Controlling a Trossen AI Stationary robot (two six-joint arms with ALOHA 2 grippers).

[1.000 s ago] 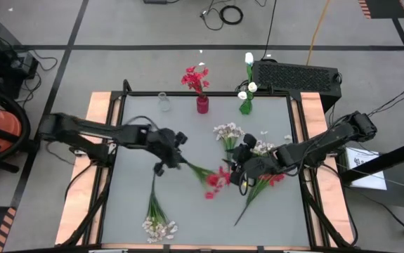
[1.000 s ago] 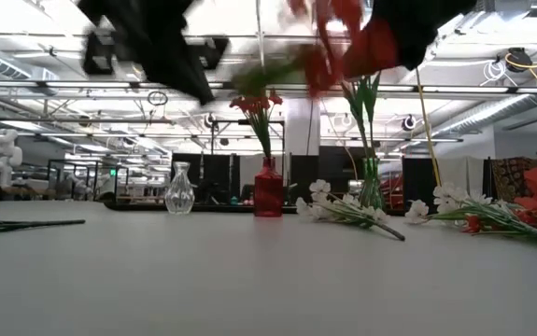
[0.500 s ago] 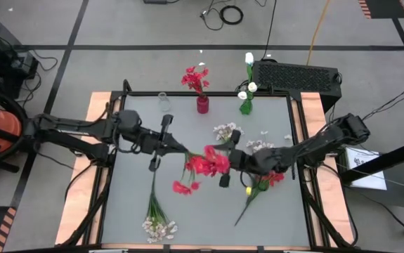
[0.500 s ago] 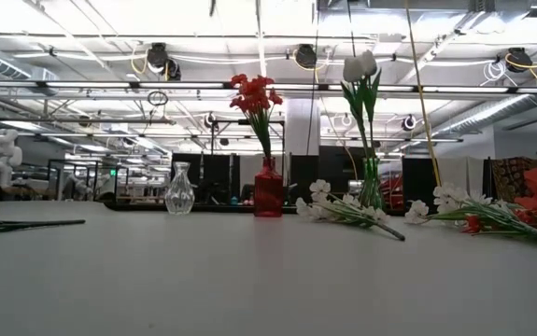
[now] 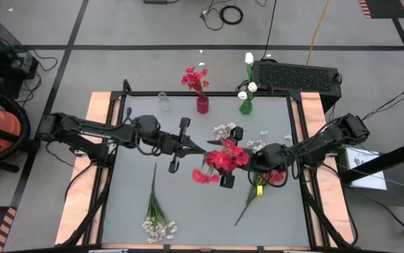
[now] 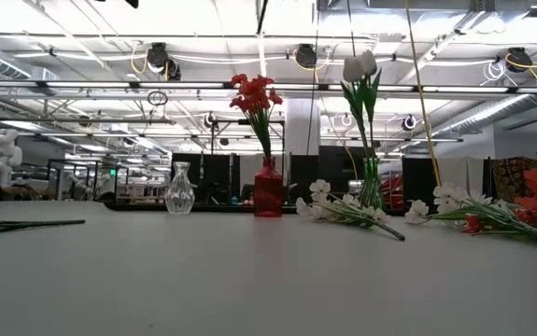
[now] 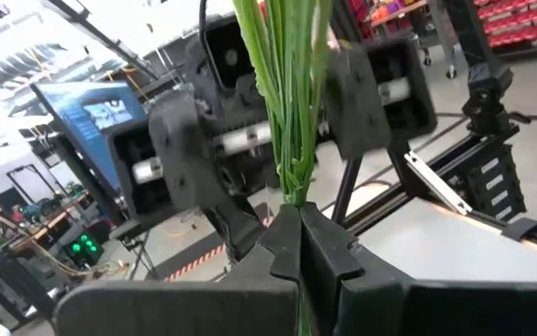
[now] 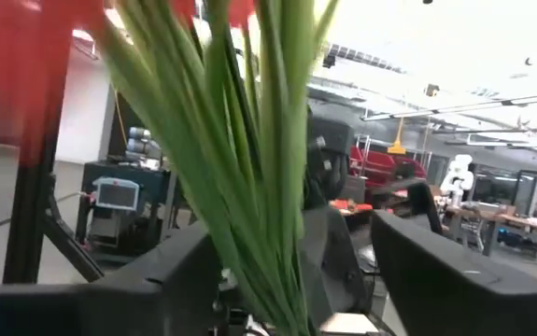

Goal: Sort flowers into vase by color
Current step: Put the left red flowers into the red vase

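My left gripper (image 5: 199, 149) is shut on the green stem of a red flower (image 5: 223, 159), held above the table's middle. The left wrist view shows the fingertips (image 7: 298, 245) pinching that stem (image 7: 287, 103). My right gripper (image 5: 231, 156) faces it, open, one finger on each side of the green stems below the blooms. Its wrist view has the green leaves (image 8: 249, 187) between the wide-apart fingers (image 8: 445, 271). At the back edge stand a red vase (image 5: 202, 105) with red flowers (image 5: 196, 77), a green vase (image 5: 246, 107) with white buds (image 5: 249, 60), and an empty clear vase (image 5: 164, 102).
Loose stems lie on the grey table (image 5: 131, 204): pale blossoms at the front left (image 5: 157, 214), another pale cluster (image 5: 225, 131) near the middle back, and red and white ones (image 5: 266, 177) under the right arm. Both grippers are outside the low view, which shows the three vases (image 6: 268, 194).
The left gripper has lifted the red flower off the table and carried it right. The right gripper has risen well up, turned and spread its fingers wider around the green stems below the blooms.
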